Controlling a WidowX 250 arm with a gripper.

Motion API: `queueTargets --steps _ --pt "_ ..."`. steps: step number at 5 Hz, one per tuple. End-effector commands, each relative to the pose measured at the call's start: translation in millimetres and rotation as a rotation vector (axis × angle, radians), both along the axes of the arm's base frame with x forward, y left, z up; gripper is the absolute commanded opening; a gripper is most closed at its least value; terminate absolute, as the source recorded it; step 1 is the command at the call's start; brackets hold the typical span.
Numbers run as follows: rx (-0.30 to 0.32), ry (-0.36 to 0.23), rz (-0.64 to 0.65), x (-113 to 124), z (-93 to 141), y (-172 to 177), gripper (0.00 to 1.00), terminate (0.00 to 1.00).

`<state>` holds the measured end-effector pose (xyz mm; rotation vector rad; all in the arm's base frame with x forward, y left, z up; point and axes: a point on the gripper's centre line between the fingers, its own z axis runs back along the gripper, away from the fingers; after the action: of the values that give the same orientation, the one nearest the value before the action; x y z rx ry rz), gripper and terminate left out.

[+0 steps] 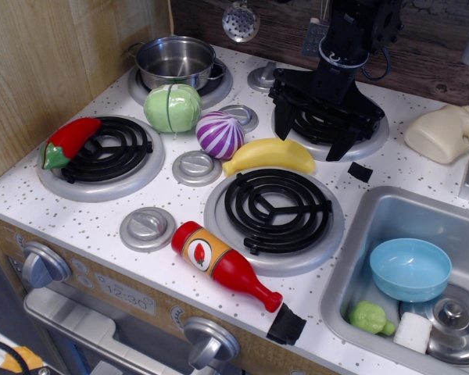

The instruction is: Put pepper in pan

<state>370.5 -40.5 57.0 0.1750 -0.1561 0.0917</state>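
Note:
The red pepper with a green stem cap lies on the left edge of the front-left burner. The steel pan stands on the back-left burner, empty as far as I can see. My gripper hangs over the back-right burner, far to the right of both, its black fingers spread wide and holding nothing.
A green cabbage sits just in front of the pan. A purple onion and yellow banana lie mid-stove. A ketchup bottle lies at the front. The sink holds a blue bowl. A wooden wall stands at left.

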Motion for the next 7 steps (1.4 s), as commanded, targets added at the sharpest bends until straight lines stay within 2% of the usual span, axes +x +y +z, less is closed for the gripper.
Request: queueTargets --steps 1,3,4,5,6,7 --pt "0.000 0.000 0.000 0 0 0 1.00 0.00" --pt "0.170 0.098 -0.039 -21 42 57 1.00 0.00" --pt "0.249 0.122 -0.035 -45 55 95 1.00 0.00" --pt "0.274 0.122 -0.054 -65 59 139 1.00 0.00" --pt "0.256 0.116 -0.082 -81 53 181 1.00 0.00" --pt "0.209 0.086 -0.101 -93 45 207 1.00 0.00"
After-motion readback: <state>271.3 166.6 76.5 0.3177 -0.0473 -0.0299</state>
